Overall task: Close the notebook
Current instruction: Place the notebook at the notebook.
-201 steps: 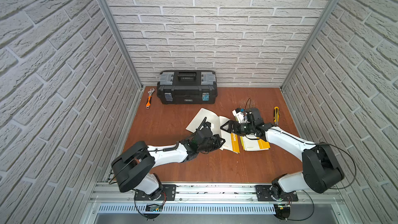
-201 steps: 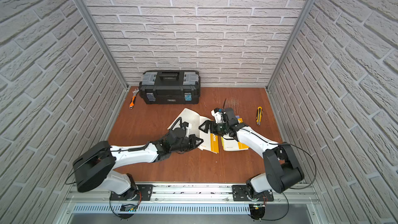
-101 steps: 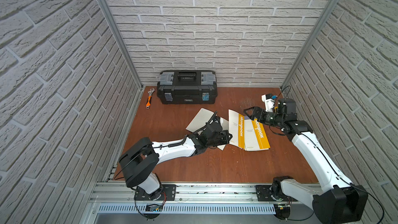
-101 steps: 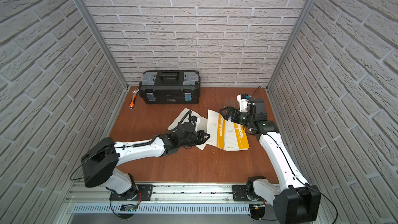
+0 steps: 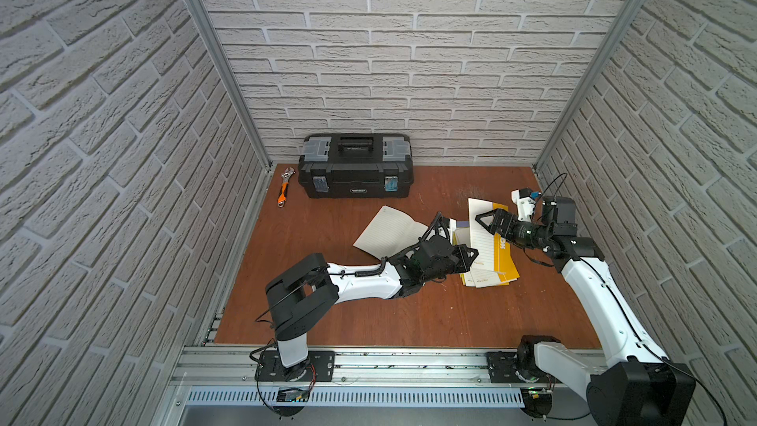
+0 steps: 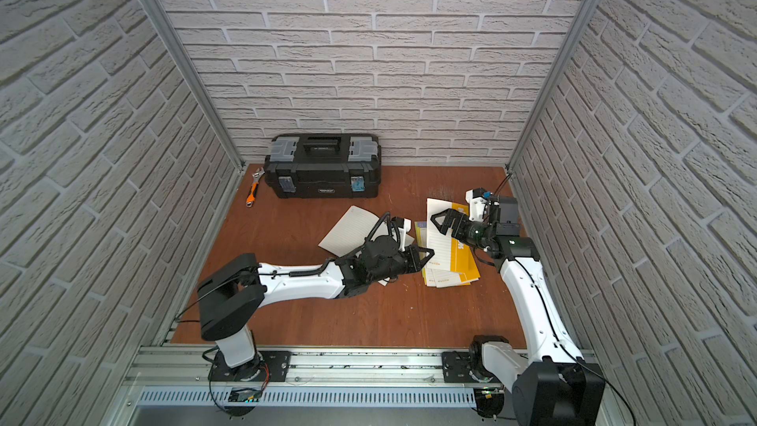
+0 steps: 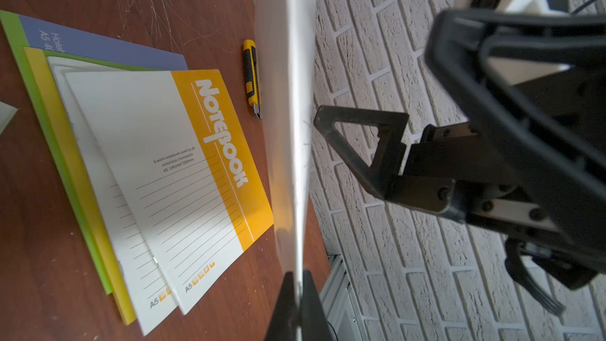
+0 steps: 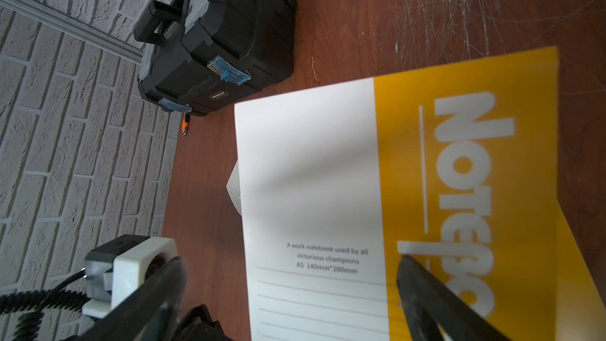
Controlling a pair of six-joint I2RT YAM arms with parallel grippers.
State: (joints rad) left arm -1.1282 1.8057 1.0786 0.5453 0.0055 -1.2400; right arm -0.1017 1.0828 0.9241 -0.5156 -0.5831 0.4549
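Yellow-and-white notebook (image 5: 481,244) is at the right of the brown table (image 5: 368,321), held up in the air over a stack of notebooks (image 5: 489,278). Left claw (image 7: 296,303) is clamped tight on the notebook's edge. Right claw (image 5: 486,220) gapes wide, gripping nothing, one fingertip (image 7: 323,121) just beside the cover's printed face.

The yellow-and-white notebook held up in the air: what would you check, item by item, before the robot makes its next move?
1. Left gripper shut on the raised yellow-and-white notebook: ok.
2. Right gripper open, not clamped on the cover: ok.
3. Notebook lying down flat: not ok, it is held up in the air.
4. Yellow utility knife out of the notebook's path: cannot tell; it lies close beside.
5. Black plastic toolbox and orange-handled wrench far from both arms: ok.
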